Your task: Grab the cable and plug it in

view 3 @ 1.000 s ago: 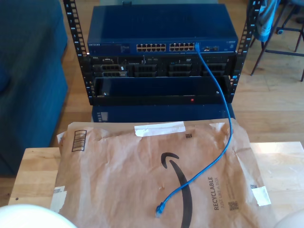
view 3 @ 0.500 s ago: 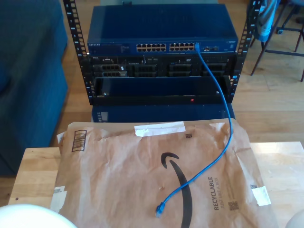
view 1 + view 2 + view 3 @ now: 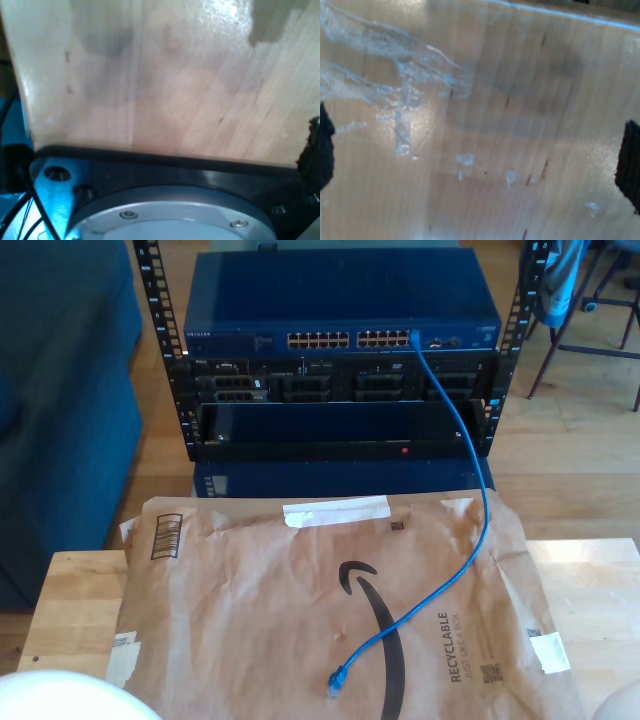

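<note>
exterior view: the cable has one end plugged into the switch port row; its loose plug lies on the brown paper mailer that covers the wooden table.

first wrist view: bare table wood, can't tell my first gripper's opening.

second wrist view: my second gripper spread wide over scuffed wood, holding nothing.
</note>
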